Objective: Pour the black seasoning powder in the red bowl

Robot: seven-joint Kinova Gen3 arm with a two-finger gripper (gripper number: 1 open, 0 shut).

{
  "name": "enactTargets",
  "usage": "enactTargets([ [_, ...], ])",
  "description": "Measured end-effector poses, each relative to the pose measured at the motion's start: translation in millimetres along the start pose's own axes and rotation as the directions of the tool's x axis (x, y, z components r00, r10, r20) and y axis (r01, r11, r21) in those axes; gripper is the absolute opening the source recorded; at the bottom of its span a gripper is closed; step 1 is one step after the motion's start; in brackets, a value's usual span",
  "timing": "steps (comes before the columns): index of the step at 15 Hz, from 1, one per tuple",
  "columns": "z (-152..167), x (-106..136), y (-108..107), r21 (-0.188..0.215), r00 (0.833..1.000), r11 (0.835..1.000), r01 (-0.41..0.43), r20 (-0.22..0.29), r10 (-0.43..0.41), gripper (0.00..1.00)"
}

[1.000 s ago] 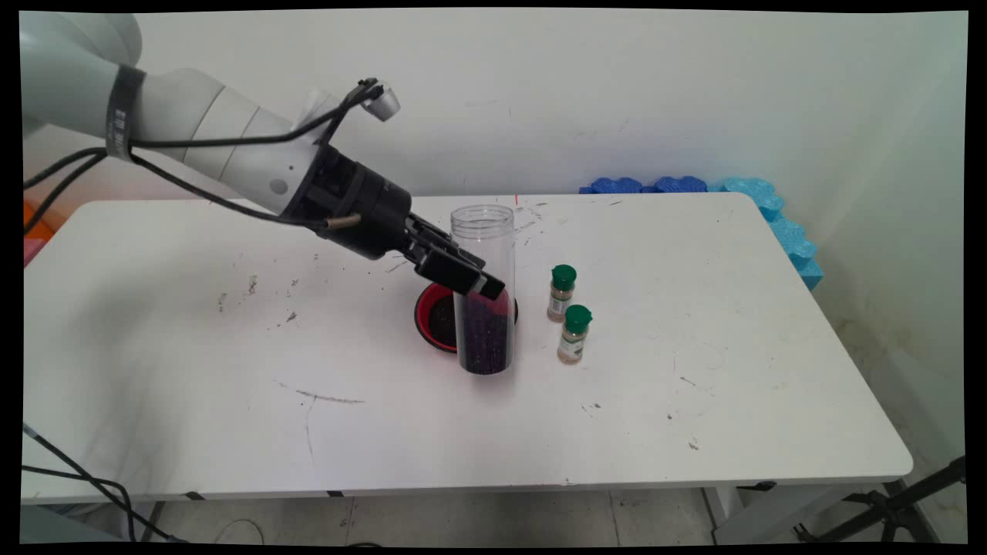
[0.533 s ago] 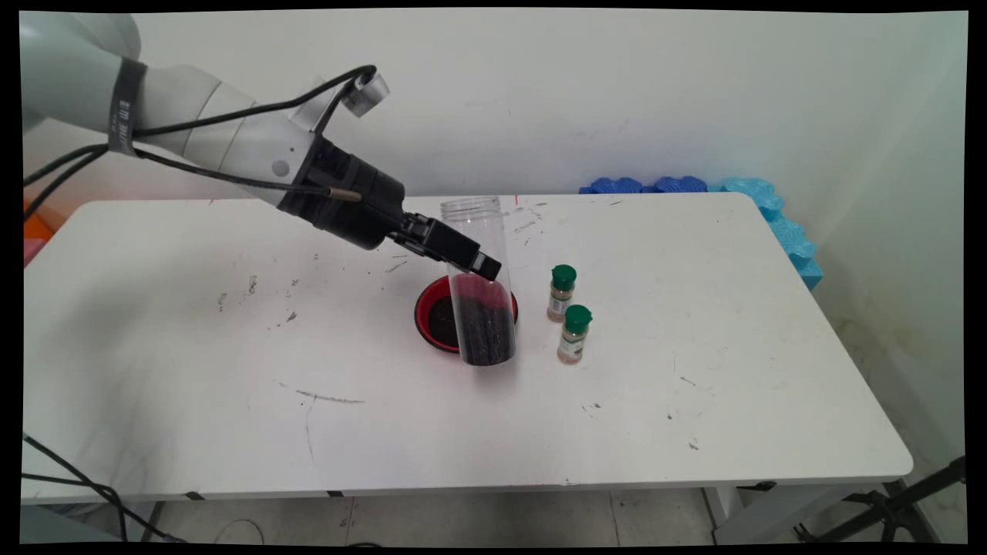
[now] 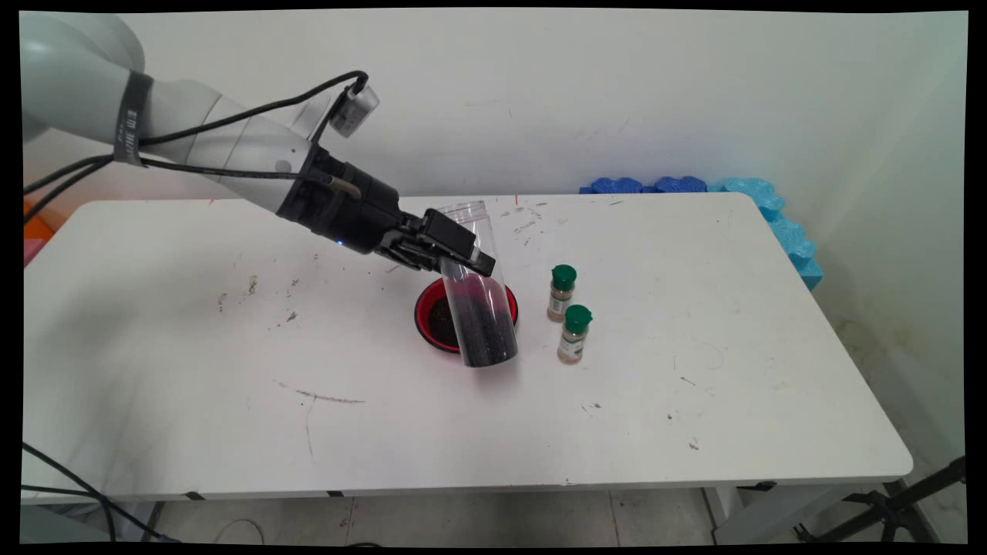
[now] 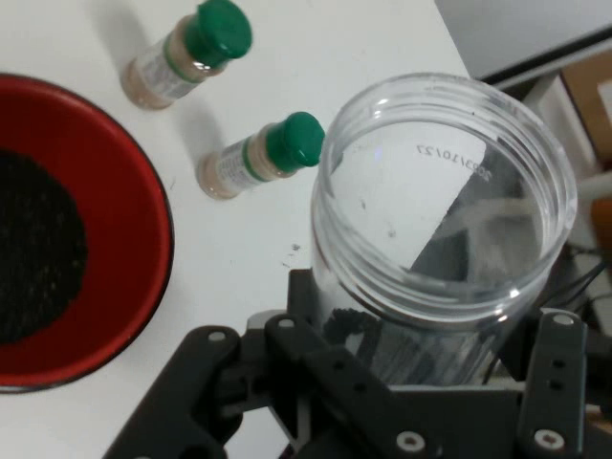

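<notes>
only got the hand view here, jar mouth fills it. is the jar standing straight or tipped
Observer: Tipped. In the main view the clear jar leans with its open mouth toward the arm's side, the gripper clamped on its upper part.
Operator: anything inside it
Observer: Yes, dark grains fill its lower part, stopping well below the gripper.
Operator: is its base on the table
Observer: The base sits low in front of the red bowl; I cannot tell whether it touches the table.
Operator: where are the spice bottles
Observer: Both green-capped spice bottles stand upright on the jar's far side from the arm.
</notes>
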Motion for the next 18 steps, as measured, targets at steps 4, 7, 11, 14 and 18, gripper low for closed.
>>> enactTargets([
  [4,2.6,-0.3,-11.9,-0.004,0.988,0.988,0.156,-0.007,-0.156,0.0],
  [7,5.7,-0.9,-19.1,-0.012,0.96,0.96,0.278,-0.012,-0.278,0.0],
  [11,11.0,-1.9,-25.5,-0.03,0.907,0.906,0.421,-0.012,-0.422,0.0],
  [14,14.0,-2.5,-28.7,-0.044,0.863,0.862,0.505,-0.01,-0.505,0.0],
  [18,18.1,-2.9,-32.0,-0.062,0.803,0.802,0.594,0.0,-0.595,0.0],
])
